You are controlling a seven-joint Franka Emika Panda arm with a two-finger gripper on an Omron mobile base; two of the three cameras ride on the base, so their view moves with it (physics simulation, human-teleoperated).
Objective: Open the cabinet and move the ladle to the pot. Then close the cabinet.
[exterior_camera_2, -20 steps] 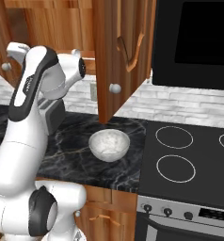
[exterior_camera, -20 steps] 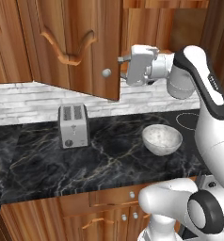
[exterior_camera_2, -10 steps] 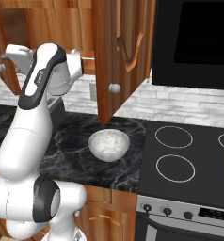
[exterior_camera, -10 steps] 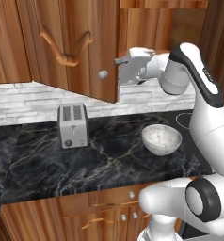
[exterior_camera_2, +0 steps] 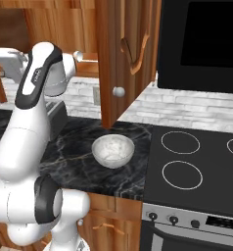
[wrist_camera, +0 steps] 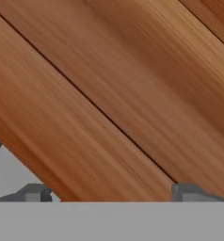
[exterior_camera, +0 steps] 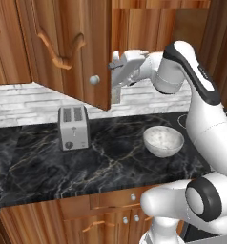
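Toaster (exterior_camera: 73,127) left of bowl (exterior_camera: 163,141), beneath open cabinet (exterior_camera: 82,47)

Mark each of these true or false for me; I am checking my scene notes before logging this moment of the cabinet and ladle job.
1. Both doors of the reddish-brown wooden wall cabinet are swung open. True.
2. The silver two-slot toaster lies tipped on its side. False: it stands upright on the black marbled counter.
3. The white speckled bowl rests on the counter, apart from the toaster. True.
4. The gripper is down at the bowl. False: it is raised beside the left door's inner edge.
5. The hand view looks at wood grain close up, with the fingertips spread apart. True.
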